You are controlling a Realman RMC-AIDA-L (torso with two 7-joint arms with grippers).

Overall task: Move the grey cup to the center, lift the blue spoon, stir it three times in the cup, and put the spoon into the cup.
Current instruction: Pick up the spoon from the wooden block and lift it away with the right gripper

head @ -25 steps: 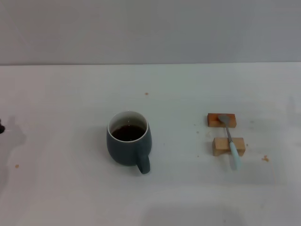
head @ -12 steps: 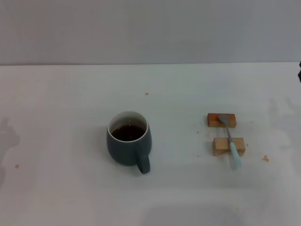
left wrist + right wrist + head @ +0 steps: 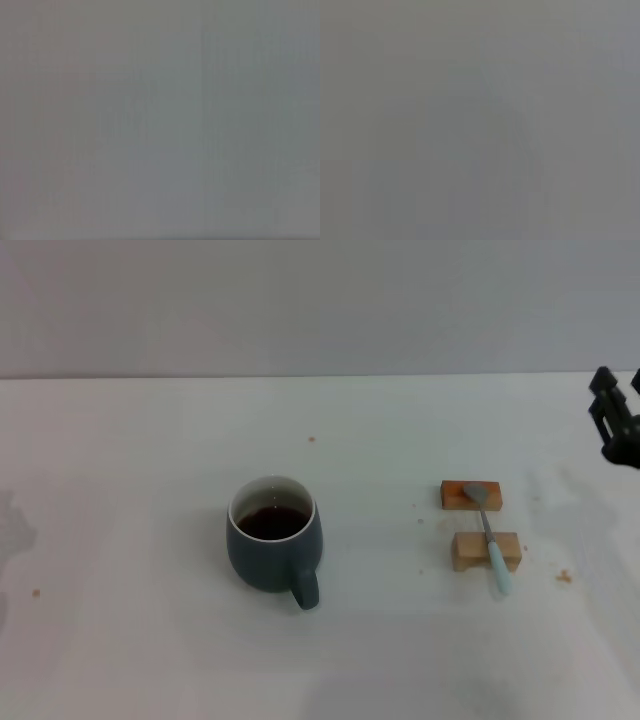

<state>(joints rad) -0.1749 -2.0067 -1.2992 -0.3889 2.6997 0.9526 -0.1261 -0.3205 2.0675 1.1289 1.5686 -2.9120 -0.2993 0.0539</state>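
Observation:
The grey cup (image 3: 274,546) stands near the middle of the white table, holding dark brown liquid, with its handle toward the front edge. To its right the blue spoon (image 3: 490,538) lies across two small wooden blocks, metal bowl on the far one and pale blue handle pointing to the front. My right gripper (image 3: 617,386) hangs at the right edge, behind and to the right of the spoon, open and holding nothing. My left gripper is out of view. Both wrist views show only plain grey.
The far wooden block (image 3: 470,495) and near wooden block (image 3: 486,551) carry the spoon. A grey wall runs behind the table (image 3: 130,460). A few small brown crumbs (image 3: 564,577) lie on the surface.
My right gripper has come into the head view from the right edge. The dark tip at the left edge a second ago is gone. Cup and spoon have not moved.

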